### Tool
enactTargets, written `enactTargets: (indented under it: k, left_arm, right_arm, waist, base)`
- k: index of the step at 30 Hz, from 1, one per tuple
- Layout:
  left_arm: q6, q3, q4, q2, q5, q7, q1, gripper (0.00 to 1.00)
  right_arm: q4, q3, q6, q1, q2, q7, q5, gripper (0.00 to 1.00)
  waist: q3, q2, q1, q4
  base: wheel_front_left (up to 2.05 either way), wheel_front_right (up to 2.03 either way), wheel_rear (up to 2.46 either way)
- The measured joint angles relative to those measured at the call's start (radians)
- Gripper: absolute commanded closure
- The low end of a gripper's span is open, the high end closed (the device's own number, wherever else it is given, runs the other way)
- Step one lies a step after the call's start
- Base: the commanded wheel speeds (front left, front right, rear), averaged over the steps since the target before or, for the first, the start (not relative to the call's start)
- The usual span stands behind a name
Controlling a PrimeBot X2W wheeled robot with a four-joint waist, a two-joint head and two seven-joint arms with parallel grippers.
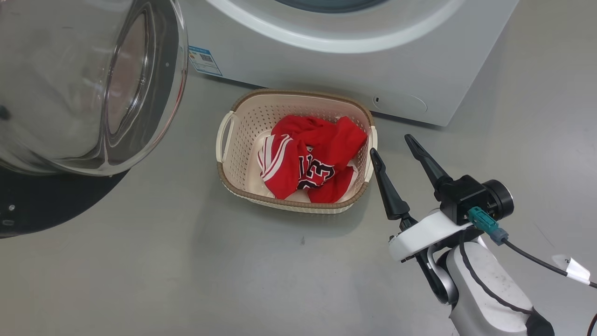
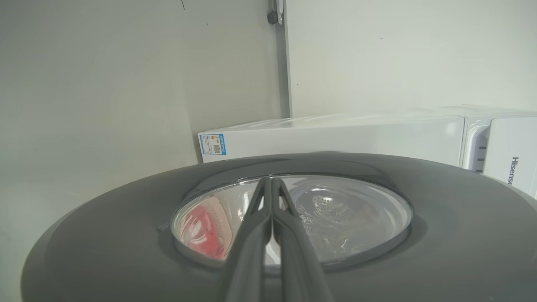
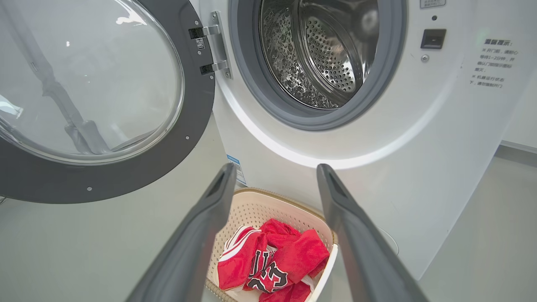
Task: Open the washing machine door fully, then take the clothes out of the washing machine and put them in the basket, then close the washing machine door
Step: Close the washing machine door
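Clothes [image 1: 310,161], red basketball jerseys with white trim and a black 23, lie bunched inside the small cream perforated plastic basket [image 1: 242,116] with a brown woven-look rim, just to the left of the right hand [image 1: 391,144]. That hand's two long dark fingers are spread wide apart, the nearer fingertip just beside the basket's right end, over the grey floor [image 1: 186,270]. Beyond its fingertips stands the large white front-loading washing machine [image 1: 326,70], its perforated steel drum [image 3: 323,54] in plain sight. Well to this hand's left, the big round washing machine door [image 1: 70,84], black-rimmed with bulging clear glass, stands swung wide on its metal hinge [image 3: 214,46]. The left hand [image 2: 271,180] has its fingers pressed together, tips pointing at the outer face of the door's glass; whether they touch it I cannot tell.
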Motion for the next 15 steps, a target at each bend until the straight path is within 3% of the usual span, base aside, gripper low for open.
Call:
enactTargets:
  k: [15]
  left_arm:
    - [-0.027, -0.018, -0.023, -0.034, -0.049, 0.185, 0.058, 1.0]
  right_arm:
    - [0.008, 0.004, -0.001, 0.005, 0.002, -0.001, 0.015, 0.0]
  waist:
    - [-0.031, 0.0, 0.0, 0.005]
  base:
    - [0.0, 0.0, 0.0]
